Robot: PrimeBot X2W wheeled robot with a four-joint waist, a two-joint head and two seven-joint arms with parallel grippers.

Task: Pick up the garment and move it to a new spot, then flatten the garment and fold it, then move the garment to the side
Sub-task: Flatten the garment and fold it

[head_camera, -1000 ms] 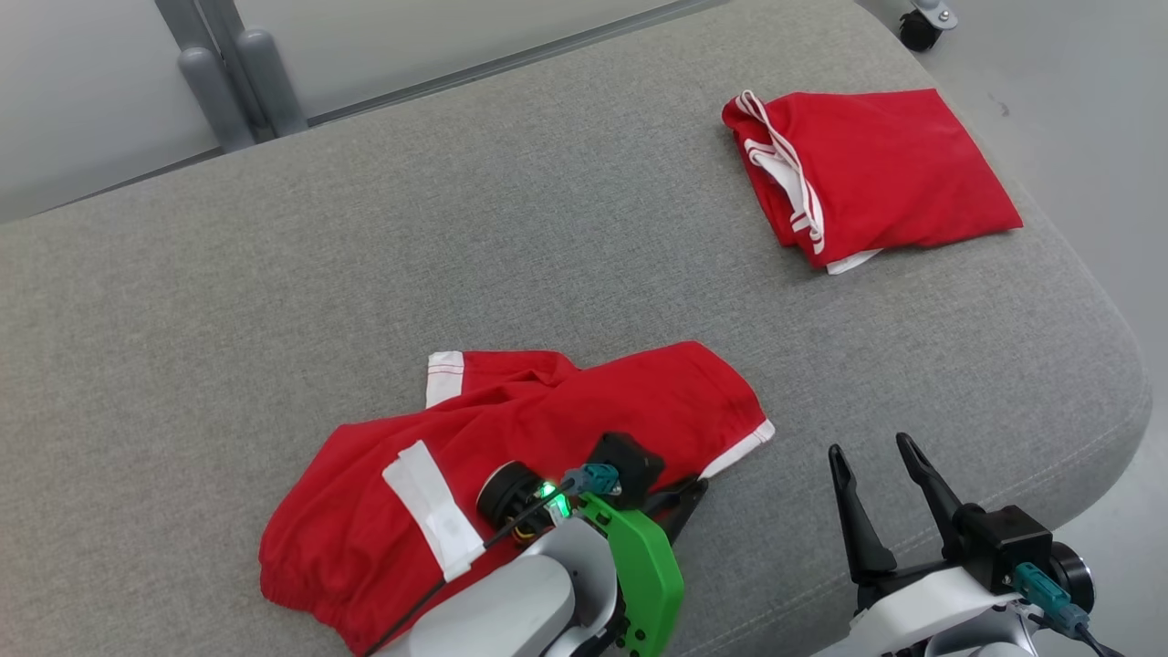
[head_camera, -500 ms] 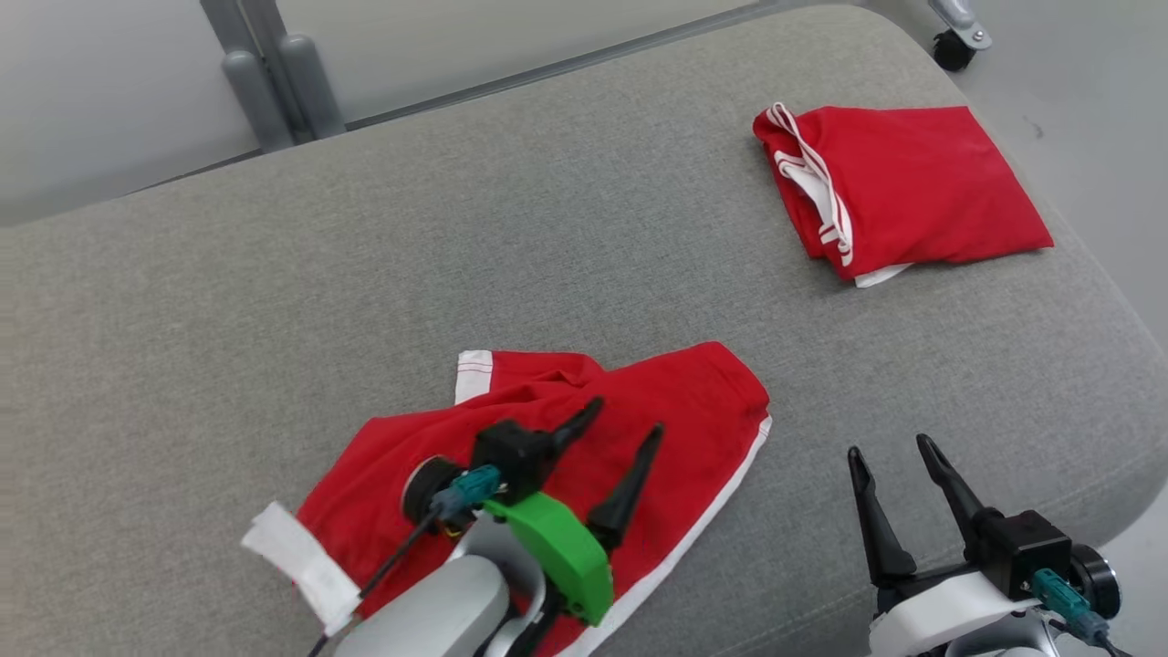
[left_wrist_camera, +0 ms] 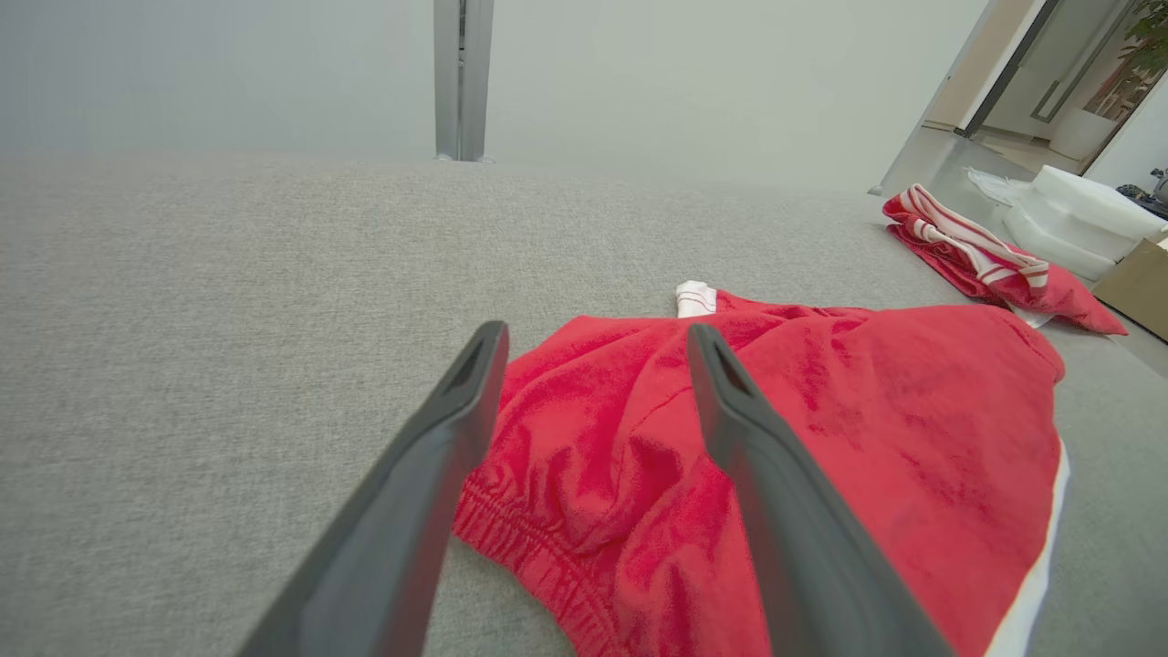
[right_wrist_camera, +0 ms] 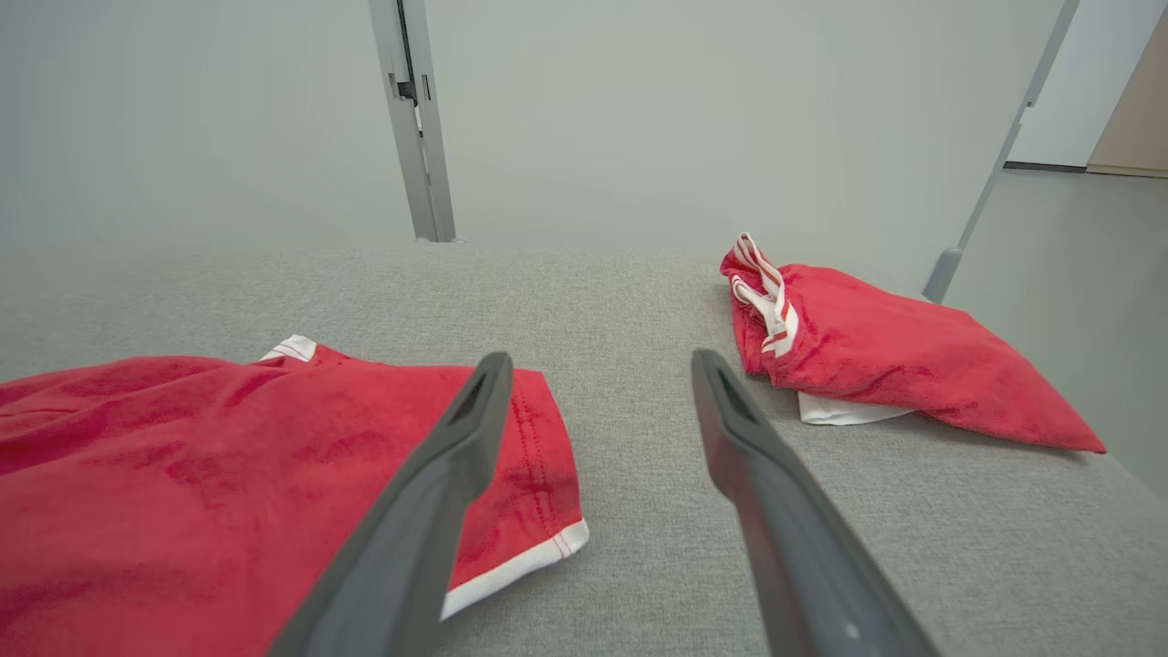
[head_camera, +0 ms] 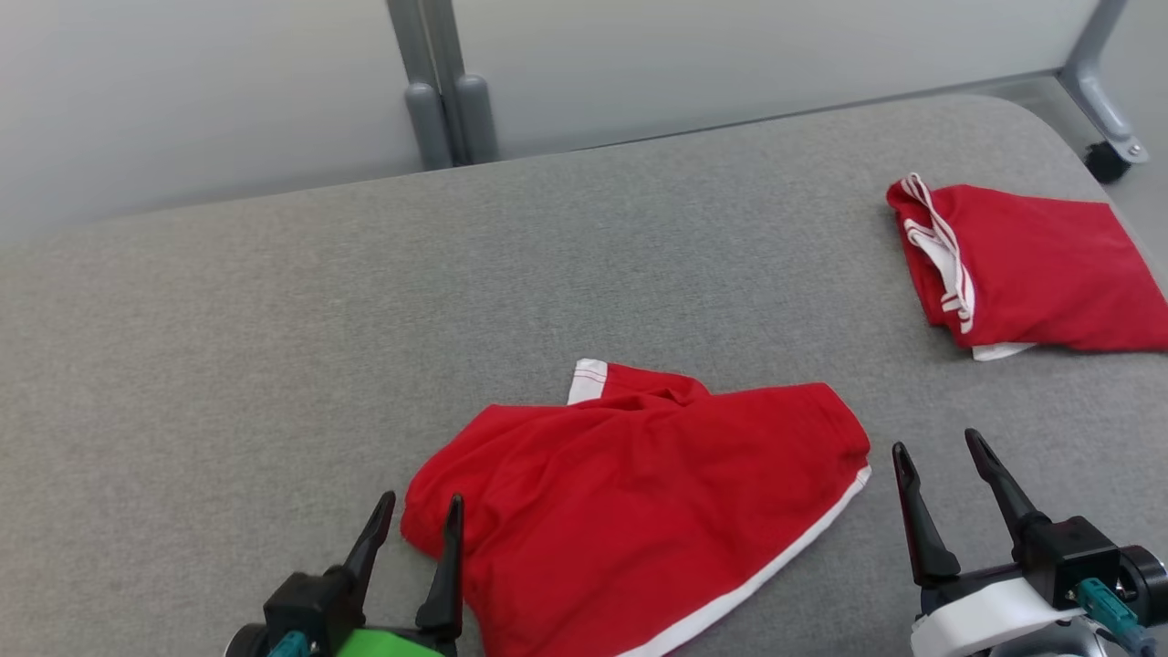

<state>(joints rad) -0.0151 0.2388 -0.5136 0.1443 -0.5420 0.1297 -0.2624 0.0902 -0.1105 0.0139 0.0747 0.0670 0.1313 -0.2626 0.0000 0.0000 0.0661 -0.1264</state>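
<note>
The red garment [head_camera: 639, 493], white-trimmed, is lying rumpled on the grey surface [head_camera: 274, 319]; the left claw [head_camera: 422, 500] is hovering spread beside its elastic waistband; the right claw [head_camera: 935, 441] is hovering spread near its white hem, holding nothing; a second, folded red garment [head_camera: 1031, 274] is lying well apart.

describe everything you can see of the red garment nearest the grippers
The red garment looks like knit shorts with white trim along one hem, a white cuff poking out at the back and a gathered elastic edge at its left end. It lies spread and wrinkled, not folded, on the grey cushion. The open left gripper hangs at that elastic end, holding nothing.
</note>
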